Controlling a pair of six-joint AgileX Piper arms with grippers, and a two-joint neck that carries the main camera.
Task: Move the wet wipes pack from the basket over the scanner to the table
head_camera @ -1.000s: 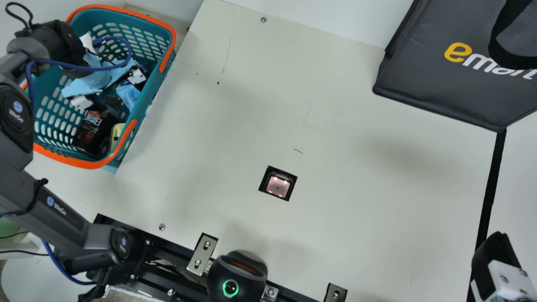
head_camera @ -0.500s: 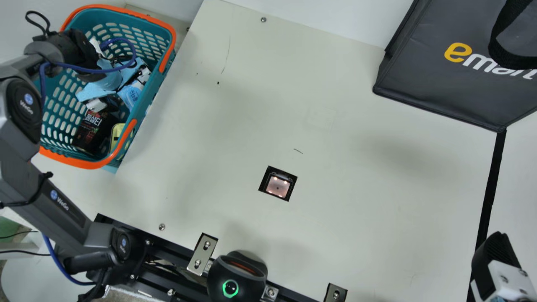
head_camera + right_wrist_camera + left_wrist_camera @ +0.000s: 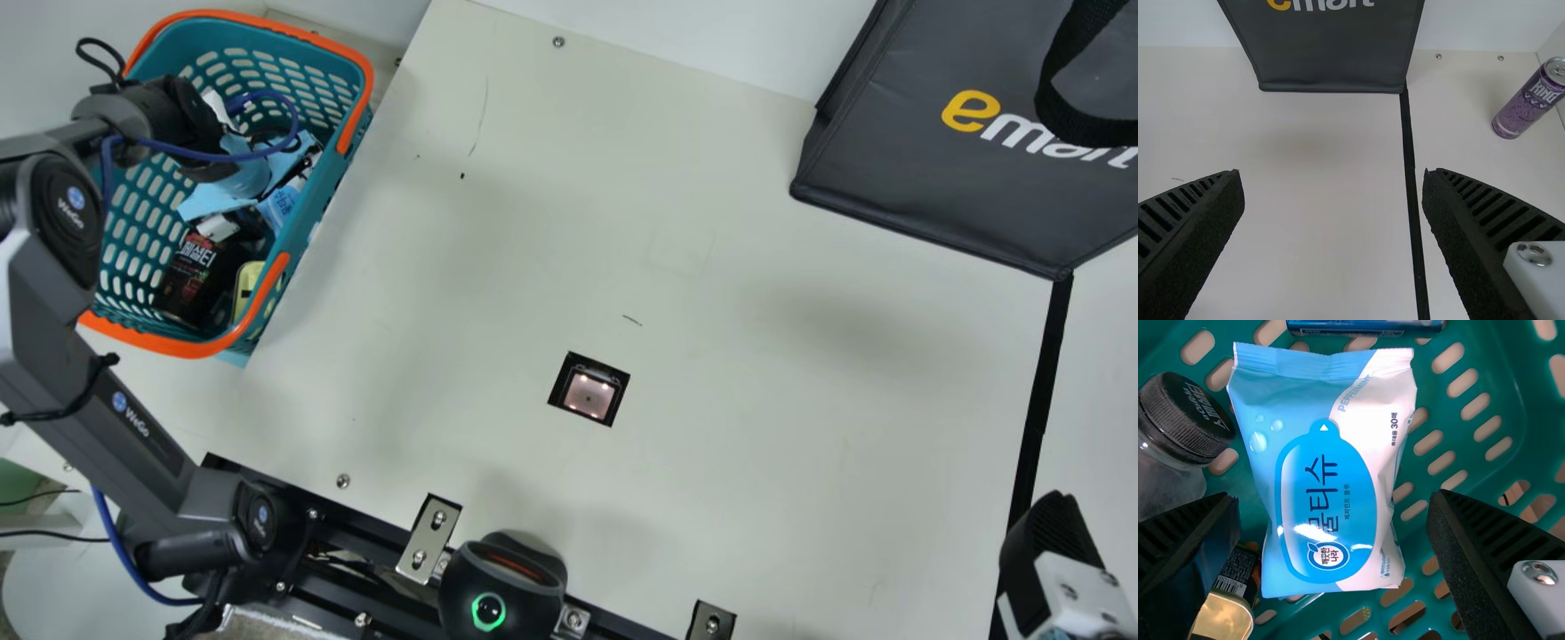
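My left gripper [image 3: 279,196] has its black ribbed fingers spread, one to either side of the soft light-blue and white wet wipes pack [image 3: 1325,473], which lies in the teal perforated plastic basket with its orange rim [image 3: 160,343]; I cannot tell whether they touch it. In the main view, a round dark jar with a black screw lid [image 3: 1188,417] sits at eight o'clock of the pack, and a gold-ended black item [image 3: 1225,617] at seven. Taking the square lit scanner window [image 3: 589,393] as the dial's centre, the basket is at ten o'clock, a dark grey fabric bag [image 3: 907,169] at two, and a black rounded device with a green-ringed light [image 3: 511,564] at seven. Towards four hangs my right gripper [image 3: 1051,524], fingers apart, nothing between them.
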